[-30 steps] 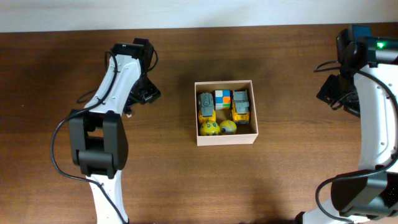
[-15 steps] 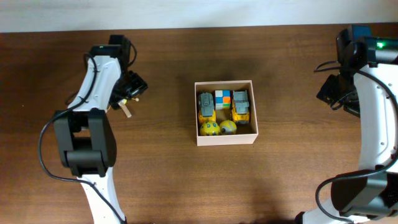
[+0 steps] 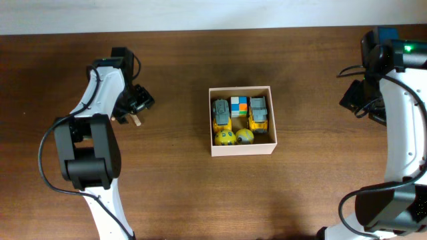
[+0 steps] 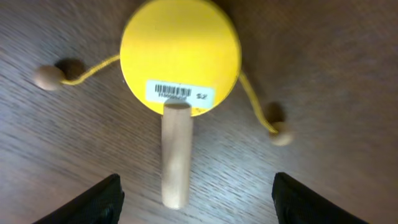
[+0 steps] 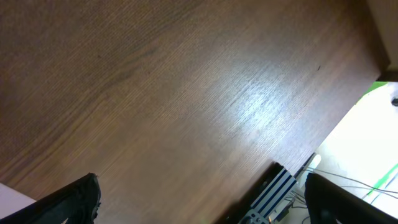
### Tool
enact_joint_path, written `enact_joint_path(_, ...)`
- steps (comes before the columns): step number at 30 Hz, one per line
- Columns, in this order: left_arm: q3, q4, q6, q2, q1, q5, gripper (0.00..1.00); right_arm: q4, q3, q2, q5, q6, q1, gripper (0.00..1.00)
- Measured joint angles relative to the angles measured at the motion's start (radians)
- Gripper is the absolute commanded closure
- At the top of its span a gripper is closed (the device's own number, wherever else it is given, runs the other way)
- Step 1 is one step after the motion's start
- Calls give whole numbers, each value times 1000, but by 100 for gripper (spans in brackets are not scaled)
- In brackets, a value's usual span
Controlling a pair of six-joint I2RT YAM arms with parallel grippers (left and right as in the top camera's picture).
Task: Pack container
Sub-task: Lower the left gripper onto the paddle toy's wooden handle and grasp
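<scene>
Yellow drum [image 4: 180, 46], barcode sticker [image 4: 180, 94], "$2"

Our left arm [image 3: 100, 90] runs from its base at the near edge up the left side, elbow bent and wrist turned inward. Our left gripper [image 4: 196, 202] points straight down, and its two fingers [image 4: 102, 198] are spread wide at the lower corners of the wrist view. Our right arm [image 3: 405, 120] stands along the right edge, folded high. Our right gripper [image 3: 357, 99] seems angled inward and down, though from overhead it is dark and hard to read. Its wrist view shows the fingertips [image 5: 74, 199] wide apart.
</scene>
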Motion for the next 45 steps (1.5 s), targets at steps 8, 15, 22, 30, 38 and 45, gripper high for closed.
enact_joint_path(8,-92,80,10,-1,10,10,26,0,0,0,0,0,0,1)
enact_joint_path(15,-107,124,52,-10,29,10,27,0,0,0,0,0,0,1)
enact_joint_path(22,-109,149,90,-10,30,-4,48,0,0,0,0,0,0,1)
enact_joint_path(30,-109,149,99,-10,35,-6,60,0,0,0,0,0,0,1)
enact_joint_path(38,-109,140,100,-10,35,-5,72,0,0,0,0,0,0,1)
enact_joint_path(45,-109,112,100,-10,34,0,77,0,0,0,0,0,0,1)
